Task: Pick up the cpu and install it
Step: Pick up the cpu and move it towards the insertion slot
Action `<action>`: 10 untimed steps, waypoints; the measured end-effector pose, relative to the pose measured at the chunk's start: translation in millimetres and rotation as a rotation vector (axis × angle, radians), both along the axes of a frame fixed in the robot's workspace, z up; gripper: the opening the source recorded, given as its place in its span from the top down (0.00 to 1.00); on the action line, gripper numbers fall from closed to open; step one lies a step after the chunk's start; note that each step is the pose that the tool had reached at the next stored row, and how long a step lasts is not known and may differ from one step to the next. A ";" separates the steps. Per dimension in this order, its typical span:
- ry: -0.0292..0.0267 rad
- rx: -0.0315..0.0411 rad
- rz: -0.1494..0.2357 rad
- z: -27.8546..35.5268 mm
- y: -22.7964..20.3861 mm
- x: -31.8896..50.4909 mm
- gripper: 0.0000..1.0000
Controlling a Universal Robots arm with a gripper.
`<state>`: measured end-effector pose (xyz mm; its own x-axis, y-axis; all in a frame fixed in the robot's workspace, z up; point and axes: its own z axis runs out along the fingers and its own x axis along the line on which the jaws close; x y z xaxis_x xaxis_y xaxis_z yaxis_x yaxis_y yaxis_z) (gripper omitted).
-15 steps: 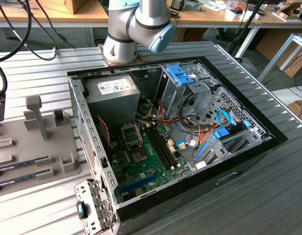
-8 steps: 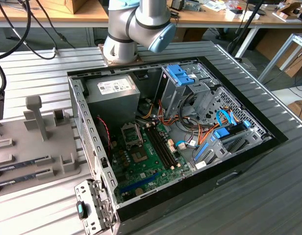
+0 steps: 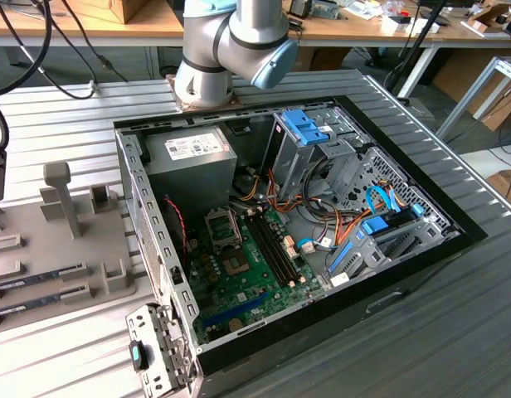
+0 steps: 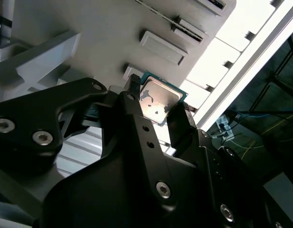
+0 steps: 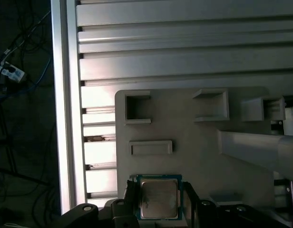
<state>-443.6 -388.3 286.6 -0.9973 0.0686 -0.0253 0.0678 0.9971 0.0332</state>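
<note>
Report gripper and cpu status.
Gripper shut on cpu. Cpu over grey fixture tray. No obstruction around it.

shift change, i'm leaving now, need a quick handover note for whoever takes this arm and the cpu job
Gripper: shut on the small square cpu with silvery metal top and green edge, one finger on each side.
Cpu is over the grey plastic holder tray; lifted.
Done: the grasp.
Left: the install; cpu not yet in the open black computer case.
</note>
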 end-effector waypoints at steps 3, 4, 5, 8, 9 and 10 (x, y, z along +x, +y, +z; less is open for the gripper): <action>-0.0002 0.0000 0.000 2.7 0.0 0.0 0.53; 0.0000 0.0000 0.000 3.2 0.0 0.0 0.53; 0.0000 0.0000 0.000 3.7 0.0 0.0 0.53; 0.0000 -0.0001 0.000 5.1 0.0 0.0 0.53; 0.0001 -0.0001 0.000 5.7 0.0 0.0 0.53; 0.0000 0.0000 0.000 6.3 0.0 0.0 0.53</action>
